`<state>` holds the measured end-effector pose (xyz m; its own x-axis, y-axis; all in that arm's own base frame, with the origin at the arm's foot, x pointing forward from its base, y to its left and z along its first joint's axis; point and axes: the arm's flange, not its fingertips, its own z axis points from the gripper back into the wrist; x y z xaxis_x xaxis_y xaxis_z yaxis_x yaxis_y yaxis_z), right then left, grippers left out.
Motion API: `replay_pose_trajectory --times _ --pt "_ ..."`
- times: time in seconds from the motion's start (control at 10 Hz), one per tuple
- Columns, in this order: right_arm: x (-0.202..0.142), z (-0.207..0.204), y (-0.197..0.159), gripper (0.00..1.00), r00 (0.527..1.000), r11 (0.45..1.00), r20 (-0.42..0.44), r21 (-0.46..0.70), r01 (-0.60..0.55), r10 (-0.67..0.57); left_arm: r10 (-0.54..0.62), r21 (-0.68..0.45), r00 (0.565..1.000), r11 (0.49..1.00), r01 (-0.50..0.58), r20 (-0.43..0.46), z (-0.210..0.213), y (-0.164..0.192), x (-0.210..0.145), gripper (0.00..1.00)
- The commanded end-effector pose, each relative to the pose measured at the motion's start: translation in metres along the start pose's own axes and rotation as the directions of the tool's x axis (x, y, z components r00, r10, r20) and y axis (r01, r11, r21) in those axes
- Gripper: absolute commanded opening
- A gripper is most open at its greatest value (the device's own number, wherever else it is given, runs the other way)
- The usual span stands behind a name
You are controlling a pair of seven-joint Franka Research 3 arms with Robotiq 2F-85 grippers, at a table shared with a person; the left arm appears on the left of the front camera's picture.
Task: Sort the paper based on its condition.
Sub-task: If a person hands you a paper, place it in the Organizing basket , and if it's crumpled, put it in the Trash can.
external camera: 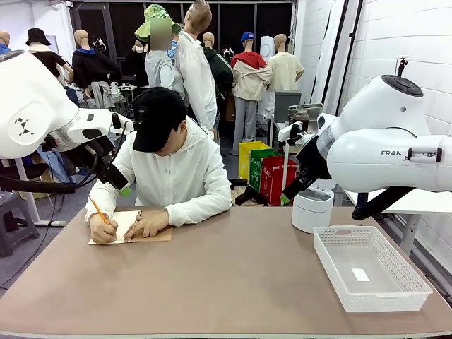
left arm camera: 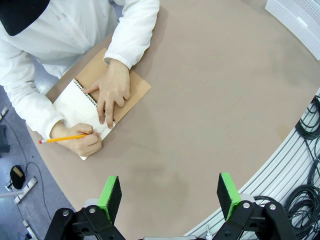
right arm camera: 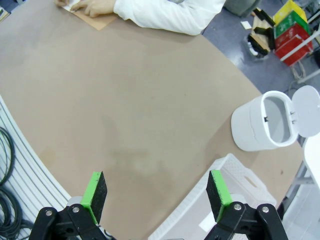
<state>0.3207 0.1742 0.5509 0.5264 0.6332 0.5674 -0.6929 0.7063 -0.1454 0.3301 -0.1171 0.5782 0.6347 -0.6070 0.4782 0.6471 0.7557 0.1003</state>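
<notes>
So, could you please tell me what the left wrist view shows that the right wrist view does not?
Left wrist view: an orange pencil writing on the white page of the notebook. Right wrist view: a white bin with its lid open, and coloured bags on the floor. Both: the person's hands on the notebook, the brown table, a white basket, and an open end effector: left end effector, right end effector.
</notes>
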Motion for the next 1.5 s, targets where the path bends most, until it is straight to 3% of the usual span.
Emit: replay_pose_trajectory --times 0.0,1.4 --pt "0.0 -0.0002 0.0 1.0 1.0 1.0 0.001 0.004 0.0 0.0 -0.008 -0.018 1.0 1.0 0.009 0.006 0.0007 -0.0006 0.0 1.0" --pt "0.0 -0.0002 0.0 1.0 1.0 1.0 0.001 0.004 0.0 0.0 -0.008 -0.018 1.0 1.0 0.009 0.006 0.0007 -0.0006 0.0 1.0"
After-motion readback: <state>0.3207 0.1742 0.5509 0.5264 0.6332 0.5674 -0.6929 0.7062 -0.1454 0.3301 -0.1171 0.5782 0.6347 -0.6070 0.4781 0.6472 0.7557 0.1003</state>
